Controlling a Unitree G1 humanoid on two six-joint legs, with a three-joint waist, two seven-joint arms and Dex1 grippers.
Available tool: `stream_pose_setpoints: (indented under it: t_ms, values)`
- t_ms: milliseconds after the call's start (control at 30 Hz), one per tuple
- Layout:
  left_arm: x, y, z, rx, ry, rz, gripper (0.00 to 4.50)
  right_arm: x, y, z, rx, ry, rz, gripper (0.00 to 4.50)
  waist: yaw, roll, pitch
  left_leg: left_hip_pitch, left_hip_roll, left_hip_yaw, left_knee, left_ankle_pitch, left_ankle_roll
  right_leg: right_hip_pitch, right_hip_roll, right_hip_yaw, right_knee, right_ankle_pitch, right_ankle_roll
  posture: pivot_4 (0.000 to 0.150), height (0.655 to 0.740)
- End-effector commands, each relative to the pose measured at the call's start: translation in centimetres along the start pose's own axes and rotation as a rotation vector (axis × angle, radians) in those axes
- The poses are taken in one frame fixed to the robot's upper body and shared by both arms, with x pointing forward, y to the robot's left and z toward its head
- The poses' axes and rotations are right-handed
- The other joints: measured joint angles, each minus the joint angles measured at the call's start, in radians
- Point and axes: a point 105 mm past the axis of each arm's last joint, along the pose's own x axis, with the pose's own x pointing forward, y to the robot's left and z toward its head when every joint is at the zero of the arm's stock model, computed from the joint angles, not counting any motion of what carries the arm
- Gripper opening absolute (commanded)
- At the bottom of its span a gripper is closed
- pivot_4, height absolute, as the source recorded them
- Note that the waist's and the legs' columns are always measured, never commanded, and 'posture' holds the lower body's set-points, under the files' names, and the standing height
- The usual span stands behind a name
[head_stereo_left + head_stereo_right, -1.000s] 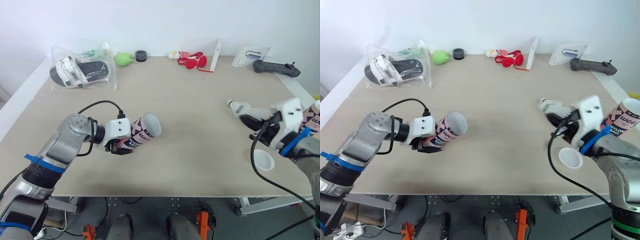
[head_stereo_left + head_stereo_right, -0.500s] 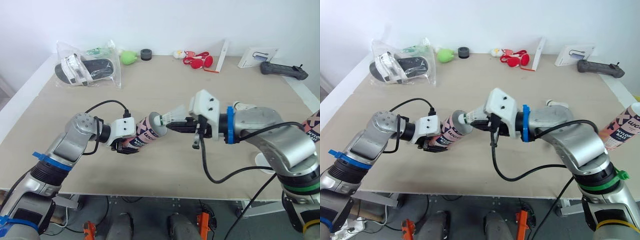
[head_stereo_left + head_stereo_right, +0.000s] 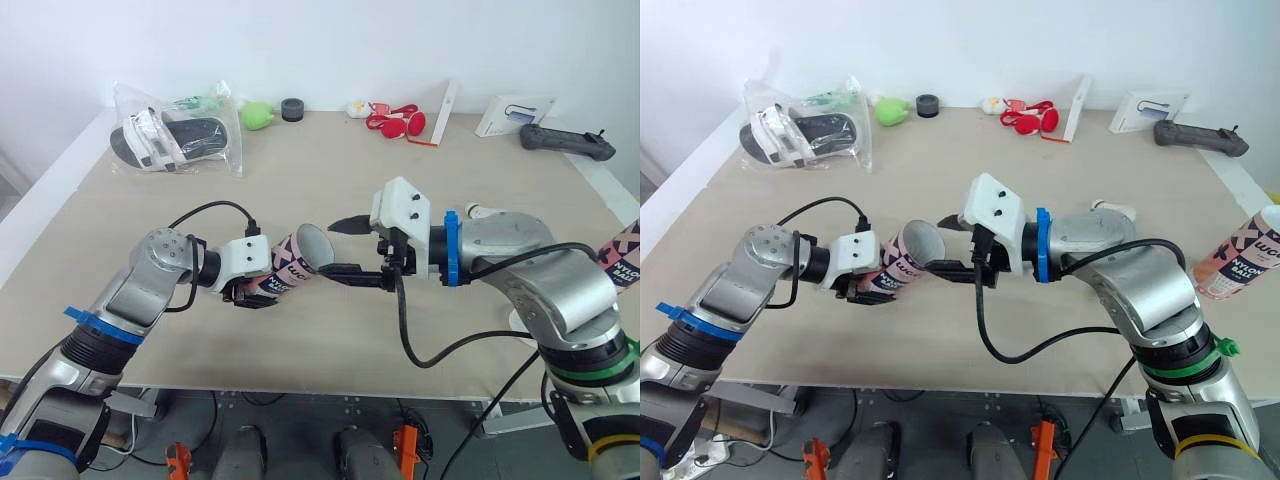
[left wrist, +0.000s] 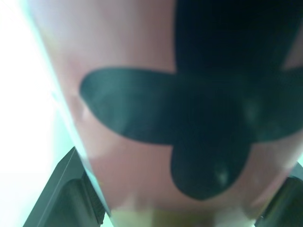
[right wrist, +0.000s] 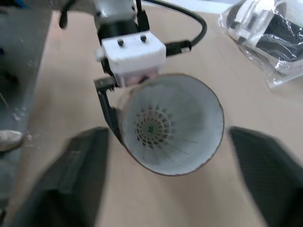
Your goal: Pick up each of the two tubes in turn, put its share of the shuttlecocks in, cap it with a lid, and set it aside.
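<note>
A pink patterned tube [image 3: 295, 262] lies tilted just above the table, its open mouth facing right. My left gripper [image 3: 250, 291] is shut on its lower end, and the tube's wall [image 4: 156, 118] looms close in the left wrist view. My right gripper [image 3: 339, 246] stands open right at the mouth, one finger above and one below. Inside the tube [image 5: 173, 125] a white shuttlecock [image 5: 152, 126] sits deep down. The second tube [image 3: 1245, 255] stands at the table's right edge. A loose shuttlecock [image 3: 475, 211] peeks out behind my right forearm.
At the back left lies a clear bag of slippers [image 3: 170, 140]. A green object [image 3: 258, 115], a black ring [image 3: 292, 108], a red item [image 3: 395, 122], a white card [image 3: 515, 113] and a black controller [image 3: 560, 140] line the far edge.
My right arm swung in from the right side to the tube's mouth carrying a shuttlecock. The gripper has opened and the shuttlecock now sits inside the tube. The left arm held still.
</note>
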Motion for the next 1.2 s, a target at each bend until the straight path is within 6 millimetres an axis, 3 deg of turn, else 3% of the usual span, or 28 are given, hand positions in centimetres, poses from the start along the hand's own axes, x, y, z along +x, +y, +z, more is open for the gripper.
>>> stream_pose_setpoints:
  t_ms: [33, 167, 233, 300, 433, 733, 1167, 1200]
  values:
    - [0.8, -1.0, -0.7, -0.017, 0.019, -0.037, 3.07, -3.9, -4.2, 0.2, 0.018, -0.019, -0.28, 4.44, 0.001, 0.0, 0.0, 0.0, 0.0, 0.0, 0.0, 0.0, 0.0, 0.0, 0.0, 0.0, 0.0, 0.0, 0.0, 0.15, 0.74]
    - [0.7, -1.0, -0.7, -0.018, 0.021, -0.036, 3.07, -7.8, -9.1, -3.9, 0.127, 0.097, -0.637, 4.44, 0.0, -0.001, -0.001, 0.0, 0.0, 0.001, 0.001, 0.0, 0.0, 0.0, -0.001, 0.0, 0.0, 0.0, -0.001, 0.15, 0.74]
    - [0.7, -1.0, -0.7, -0.02, 0.02, -0.035, 3.07, -10.7, -11.5, -7.2, 0.241, 0.159, -0.868, 4.44, -0.001, -0.001, -0.001, 0.001, 0.0, 0.001, 0.001, 0.0, 0.0, 0.0, -0.001, 0.0, 0.0, 0.0, -0.003, 0.15, 0.74]
    - [0.8, -1.1, -0.8, -0.021, 0.02, -0.035, 3.07, -12.7, -12.4, -10.2, 0.332, 0.209, -1.015, 4.44, -0.001, -0.001, -0.001, 0.001, 0.0, 0.001, 0.001, 0.0, 0.0, 0.0, 0.0, 0.0, 0.0, 0.001, -0.002, 0.15, 0.74]
    - [0.8, -1.2, -0.8, -0.024, 0.021, -0.036, 3.07, -14.5, -13.0, -12.6, 0.409, 0.222, -1.149, 4.44, -0.002, 0.0, -0.001, 0.0, -0.001, 0.002, -0.001, 0.0, 0.0, 0.0, 0.0, 0.002, 0.0, 0.0, 0.0, 0.15, 0.74]
    - [0.6, -1.3, -0.9, -0.028, 0.025, -0.025, 3.07, -13.4, -14.2, -16.9, 0.484, 0.239, -1.201, 4.44, -0.009, 0.001, -0.001, 0.001, -0.001, 0.002, 0.0, 0.0, 0.0, 0.001, 0.0, 0.002, 0.0, 0.001, 0.001, 0.15, 0.74]
    - [0.5, -1.1, -0.7, -0.021, 0.026, -0.02, 3.07, -10.9, -17.2, -18.6, 0.494, 0.22, -1.227, 4.44, -0.012, 0.001, -0.001, 0.002, -0.001, 0.002, -0.001, 0.001, 0.001, 0.001, 0.0, 0.002, 0.0, 0.002, 0.001, 0.15, 0.74]
    - [0.5, -1.2, -0.7, -0.02, 0.027, -0.02, 3.07, -10.7, -17.3, -18.7, 0.496, 0.219, -1.228, 4.21, -0.012, 0.001, -0.001, 0.002, -0.001, 0.001, -0.001, 0.001, 0.001, 0.001, 0.0, 0.002, 0.0, 0.002, 0.001, 0.15, 0.74]
